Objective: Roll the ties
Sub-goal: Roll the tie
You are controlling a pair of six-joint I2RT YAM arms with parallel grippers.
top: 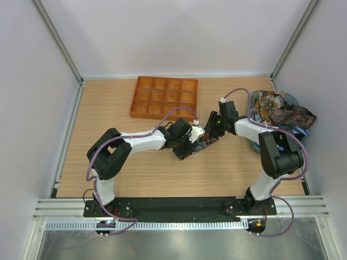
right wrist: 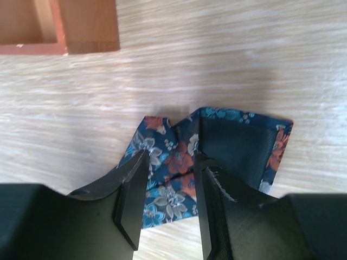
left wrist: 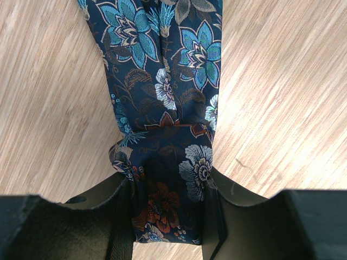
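From above, we see both arms meeting mid-bench (top: 108, 108) over a floral tie (top: 200, 144), with the left tool (top: 191, 138) and right tool (top: 213, 130) at opposite ends. More ties (top: 282, 111) are heaped in a bin (top: 294, 99) at the right, and an orange tray (top: 164, 97) sits farther back. Our left wrist view shows the tool pinched onto the tie's gathered fabric. Our right wrist view shows fingers (right wrist: 133, 200) partly apart astride the folded end; we cannot tell whether they grip.

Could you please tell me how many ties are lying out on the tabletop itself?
1: the floral tie lies at the table's centre. Further ties are heaped in the bin at the right, too tangled to count; some may be hidden.
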